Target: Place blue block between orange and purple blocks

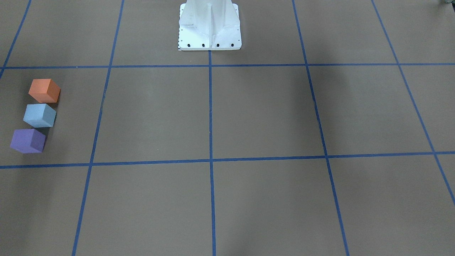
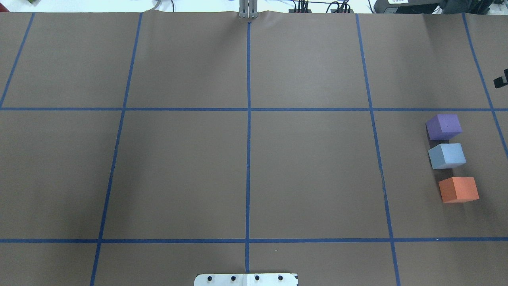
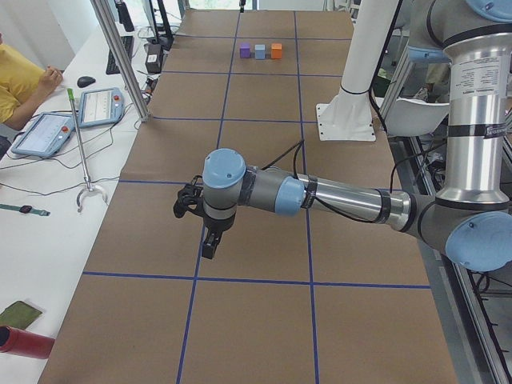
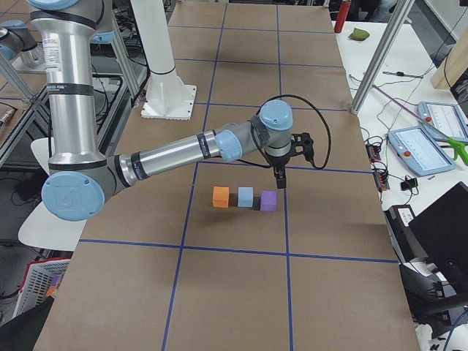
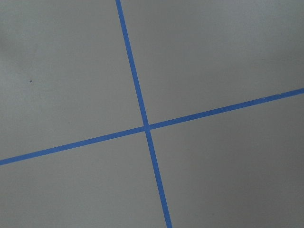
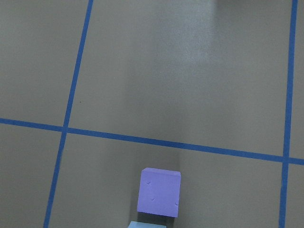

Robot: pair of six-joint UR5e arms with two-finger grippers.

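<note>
Purple block [image 1: 27, 141], blue block [image 1: 39, 115], orange block [image 1: 44, 90]: one row, narrow gaps between.

light: bright, even, from overhead | shadows: soft and short beside the purple block [image 2: 443, 126], blue block [image 2: 447, 155] and orange block [image 2: 458, 189]; faint broad dark bands across the surface [image 1: 263, 117] | glare: pale sheen on the surface at the top of the right wrist view; far edge of the overhead view washed out white | focus: sharp in all views, tape lines [image 2: 248, 159] crisp
</note>
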